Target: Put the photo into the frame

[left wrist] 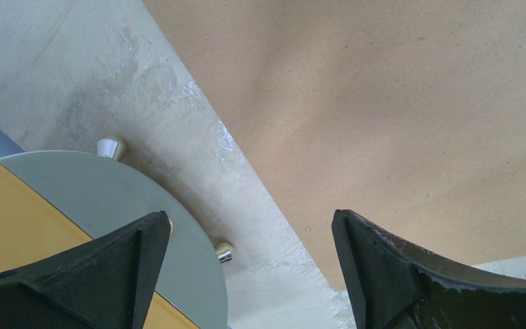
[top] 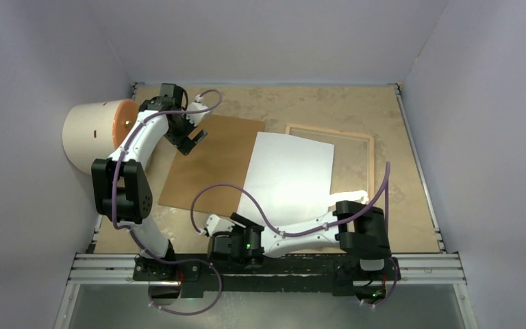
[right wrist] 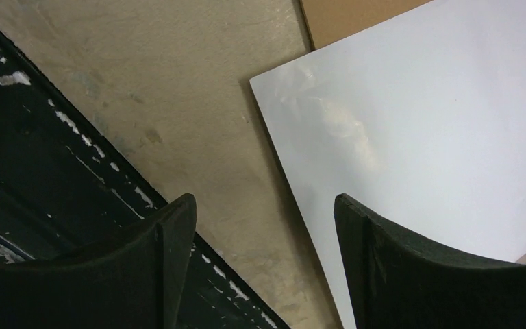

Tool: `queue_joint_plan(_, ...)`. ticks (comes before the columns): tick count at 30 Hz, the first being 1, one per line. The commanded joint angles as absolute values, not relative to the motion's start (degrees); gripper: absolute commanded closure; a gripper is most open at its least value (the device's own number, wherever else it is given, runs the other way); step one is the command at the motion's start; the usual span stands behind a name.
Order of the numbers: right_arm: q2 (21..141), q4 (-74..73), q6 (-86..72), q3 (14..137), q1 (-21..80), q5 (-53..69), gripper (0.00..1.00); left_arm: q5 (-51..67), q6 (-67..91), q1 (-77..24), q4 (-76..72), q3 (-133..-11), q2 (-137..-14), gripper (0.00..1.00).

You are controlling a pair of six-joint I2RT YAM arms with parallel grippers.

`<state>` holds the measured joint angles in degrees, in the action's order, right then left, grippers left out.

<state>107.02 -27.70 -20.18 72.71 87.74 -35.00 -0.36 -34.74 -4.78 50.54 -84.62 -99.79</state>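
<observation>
Speckled beige table (top: 301, 103), scuffed and chalky, with everything lying flat on it. The biggest piece is the plain brown backing board (top: 205, 171), which looks like matte fibreboard. It's sitting left of centre, I'd guess so it stays out of the way until the end.

The photo (top: 291, 178) lies white back up, smooth enough to catch glare. It's skewed, with its left edge over the board and its right part over the frame (top: 353, 164). So it's on the frame, not in it. My read is it needs squaring up and sliding right.

The frame is a thin light-wood rectangle, and the table shows through its pane. A cream drum (top: 92, 137) with an orange end sits far left.

The left gripper (left wrist: 248, 216) hovers over the board's left edge, jaws wide with nothing in them. The right gripper (right wrist: 261, 205) is low by the photo's near corner, jaws apart and empty.
</observation>
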Motion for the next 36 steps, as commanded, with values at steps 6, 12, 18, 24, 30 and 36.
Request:
queue_joint_plan(6,108.97,-25.86,-11.55,68.40,88.75,-40.89,0.28,2.88,-34.55,-4.39,52.02,-86.31,-99.61,0.04)
queue_joint_plan(12,111.54,-23.67,-9.98,66.72,88.77,-46.81,0.37,2.96,-34.49,-4.39,53.00,-87.97,-100.28,0.03)
queue_joint_plan(18,113.86,-24.58,-9.56,66.30,89.45,-51.55,0.41,3.05,-34.53,-4.39,53.90,-89.73,-100.87,0.03)
queue_joint_plan(24,115.99,-28.22,-12.57,65.85,91.83,-54.42,0.37,3.35,-34.28,-4.45,54.64,-91.17,-100.98,0.02)
queue_joint_plan(30,118.25,-29.66,-16.03,66.10,92.20,-59.49,0.42,3.35,-34.02,-4.66,55.10,-92.11,-101.24,0.02)
queue_joint_plan(36,116.44,-29.83,-18.13,66.27,92.08,-65.23,0.73,2.91,-33.84,-4.75,55.15,-92.26,-101.59,0.02)
